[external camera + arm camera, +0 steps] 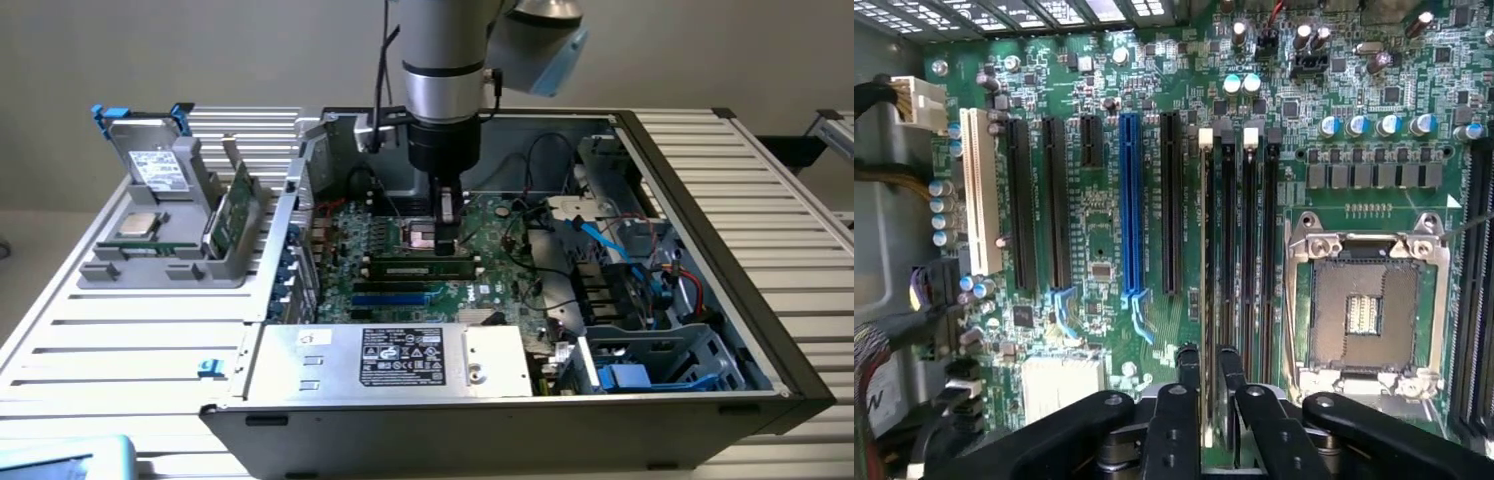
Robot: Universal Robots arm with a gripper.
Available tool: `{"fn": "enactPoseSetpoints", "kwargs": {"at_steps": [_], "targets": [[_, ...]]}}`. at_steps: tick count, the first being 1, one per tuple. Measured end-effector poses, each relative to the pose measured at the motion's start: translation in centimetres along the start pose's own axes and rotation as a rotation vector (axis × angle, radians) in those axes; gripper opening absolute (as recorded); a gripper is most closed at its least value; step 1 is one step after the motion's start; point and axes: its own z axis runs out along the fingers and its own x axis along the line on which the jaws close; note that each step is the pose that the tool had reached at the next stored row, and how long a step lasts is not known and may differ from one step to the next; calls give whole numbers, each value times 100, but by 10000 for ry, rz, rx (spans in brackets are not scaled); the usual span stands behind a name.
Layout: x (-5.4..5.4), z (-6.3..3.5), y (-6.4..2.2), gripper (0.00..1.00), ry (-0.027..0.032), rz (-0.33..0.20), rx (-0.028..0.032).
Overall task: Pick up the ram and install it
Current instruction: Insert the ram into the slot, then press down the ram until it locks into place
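Observation:
The ram [422, 267], a narrow green stick with dark chips, stands on edge in one of the long memory slots of the motherboard [387, 225] inside the open computer case. My gripper [445, 243] hangs straight above the stick's right-hand part as the exterior view shows it, beside the processor socket [424, 237]. In the wrist view the ram [1209, 250] runs edge-on between the black slots. The gripper [1209, 368] straddles its line, and the two dark fingertips [1189, 362] stand a little apart with nothing pinched between them.
The power supply [400, 360] fills the case's near side, and cables with drive bays [641, 280] crowd the exterior view's right. A grey holder [167, 230] on the slatted table at the left carries a processor chip [138, 223] and an upright green board [234, 210].

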Motion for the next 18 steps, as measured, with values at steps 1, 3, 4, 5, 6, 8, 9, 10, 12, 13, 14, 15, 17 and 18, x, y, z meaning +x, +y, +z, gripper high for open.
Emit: {"fn": "enactPoseSetpoints", "kwargs": {"at_steps": [1, 3, 4, 5, 6, 8, 9, 10, 12, 13, 14, 15, 17, 18], "targets": [[3, -26, -24, 22, 0, -3, -32], [7, -63, -68, 22, 1, -19, -143], [9, -75, -86, 22, 3, -27, -202], [10, -87, -108, 22, 4, -36, -269], [10, -95, -126, 22, 4, -46, -345], [11, -95, -130, 22, 4, -53, -405], [11, -96, -130, 22, 5, -53, -408], [11, -96, -130, 22, 5, -53, -411], [11, -96, -130, 22, 5, -55, -417], [11, -96, -130, 22, 7, -56, -420], [11, -96, -130, 22, 6, -56, -424], [11, -96, -130, 22, 7, -57, -426], [11, -96, -130, 22, 7, -58, -432], [11, -96, -130, 22, 7, -58, -435]]}}
